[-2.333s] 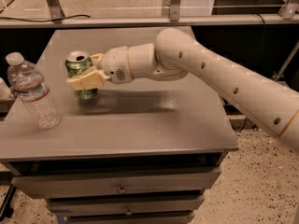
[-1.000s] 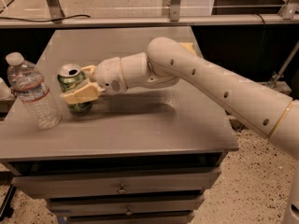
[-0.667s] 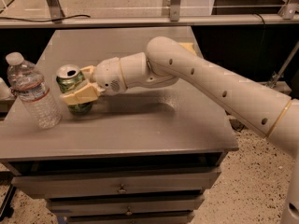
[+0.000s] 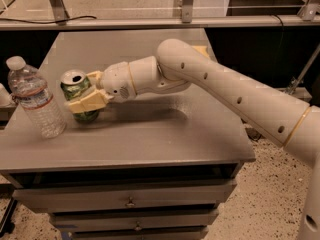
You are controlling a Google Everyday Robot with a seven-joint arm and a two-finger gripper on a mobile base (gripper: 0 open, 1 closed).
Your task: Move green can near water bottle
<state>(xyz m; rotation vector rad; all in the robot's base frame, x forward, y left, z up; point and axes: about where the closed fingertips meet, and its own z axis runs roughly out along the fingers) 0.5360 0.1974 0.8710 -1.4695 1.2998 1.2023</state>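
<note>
Grey metal table [image 4: 165,139], flat top, set over a stack of drawers [image 4: 130,202] on a speckled floor [image 4: 270,204]; a metal rail [image 4: 150,23] runs across behind it; item one, water bottle [image 4: 36,104], clear ribbed plastic, white cap, banded label, standing upright near the table's left edge; item two, green can [image 4: 74,88], silver top with an open mouth, upright or nearly so, just to the right of the bottle with a narrow gap between them, not touching; its base sits down at the tabletop, though I cannot tell whether it bears on it; item three, gripper [image 4: 80,91], at the left part of the table, its pale yellow fingers [image 4: 90,103] opening around the can, one in front and one behind; item four, white arm [image 4: 225,91], reaching in from the right across the tabletop; item five, yellowish object [image 4: 202,49], mostly hidden behind the arm, toward the back.
</note>
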